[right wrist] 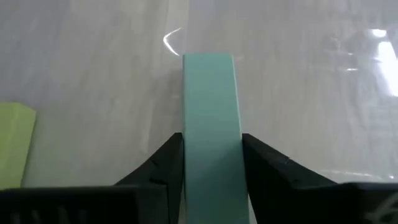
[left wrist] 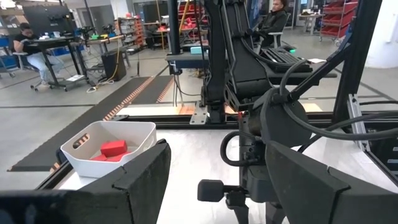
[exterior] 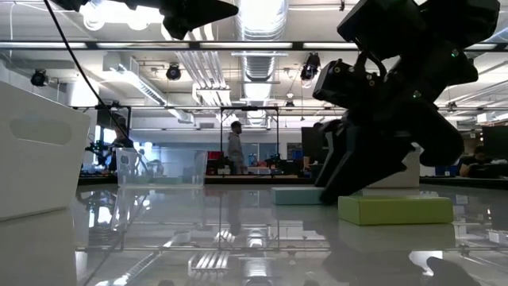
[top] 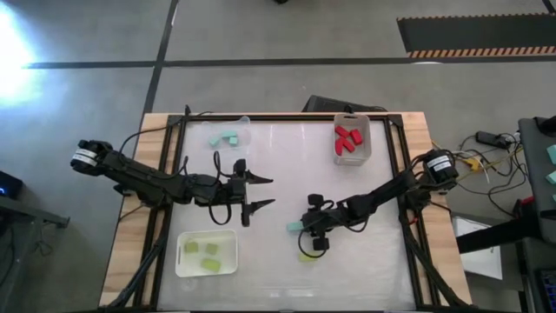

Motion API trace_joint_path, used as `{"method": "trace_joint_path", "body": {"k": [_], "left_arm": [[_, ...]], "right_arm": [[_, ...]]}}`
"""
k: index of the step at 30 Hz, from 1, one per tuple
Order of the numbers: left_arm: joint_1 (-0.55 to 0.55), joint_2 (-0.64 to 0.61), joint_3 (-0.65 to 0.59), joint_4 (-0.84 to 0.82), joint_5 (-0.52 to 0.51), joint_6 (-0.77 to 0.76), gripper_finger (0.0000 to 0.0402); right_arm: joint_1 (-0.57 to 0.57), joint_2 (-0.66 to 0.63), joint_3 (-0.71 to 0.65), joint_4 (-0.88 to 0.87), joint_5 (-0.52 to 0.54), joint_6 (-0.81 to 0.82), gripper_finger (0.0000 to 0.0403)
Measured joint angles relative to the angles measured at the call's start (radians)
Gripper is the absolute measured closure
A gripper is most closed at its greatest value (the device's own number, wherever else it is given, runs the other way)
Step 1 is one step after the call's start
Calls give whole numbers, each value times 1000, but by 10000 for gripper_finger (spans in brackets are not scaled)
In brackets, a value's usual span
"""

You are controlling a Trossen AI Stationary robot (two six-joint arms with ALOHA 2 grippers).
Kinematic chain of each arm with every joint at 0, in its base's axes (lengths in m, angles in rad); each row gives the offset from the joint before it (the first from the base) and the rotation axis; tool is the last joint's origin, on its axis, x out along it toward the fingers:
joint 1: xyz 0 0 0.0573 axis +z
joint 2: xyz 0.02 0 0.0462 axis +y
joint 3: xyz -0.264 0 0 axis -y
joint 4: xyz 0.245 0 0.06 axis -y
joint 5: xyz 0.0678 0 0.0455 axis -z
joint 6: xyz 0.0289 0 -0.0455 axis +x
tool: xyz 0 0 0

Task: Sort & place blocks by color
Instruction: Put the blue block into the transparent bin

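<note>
My right gripper (top: 306, 229) is low over the middle of the table, shut on a light teal block (right wrist: 210, 118). A yellow-green block (top: 306, 255) lies flat on the table just on its near side, and it also shows in the low view (exterior: 395, 210). My left gripper (top: 264, 192) hovers open to the left of the right gripper, above the table, touching nothing. More teal blocks (top: 228, 136) lie in a clear tray, red blocks (top: 348, 139) in a white tray, and yellow-green blocks (top: 207, 253) in another white tray. My right gripper pinches the teal block between its two fingers (right wrist: 165, 165) by the long side faces (right wrist: 186, 155) at its near end. The block runs along the fingers and sticks out beyond their tips. The fingers come slanting down from the table's right. In the low view the block (exterior: 295, 195) appears to lie on the table.
The clear tray (top: 245, 122) stands at the far left and the white tray of red blocks (top: 369, 143) at the far right. The white tray of yellow-green blocks (top: 184, 265) stands at the near left. Black frame rails (top: 401, 165) run along the table's sides. People show in the room beyond.
</note>
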Motion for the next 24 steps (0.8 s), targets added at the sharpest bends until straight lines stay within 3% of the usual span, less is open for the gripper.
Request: {"method": "trace_joint_path", "body": {"k": [15,19,24], "left_arm": [[0,0,1,3,0,0,155],[0,0,1,6,0,0,155],[0,0,1,12,0,0,155]], "right_arm": [[-1,-196,-65,8,2,-90,284],[-1,-278,-152,191,4,-90,284],[-1,-338,-293,587,3,-112,284]]}}
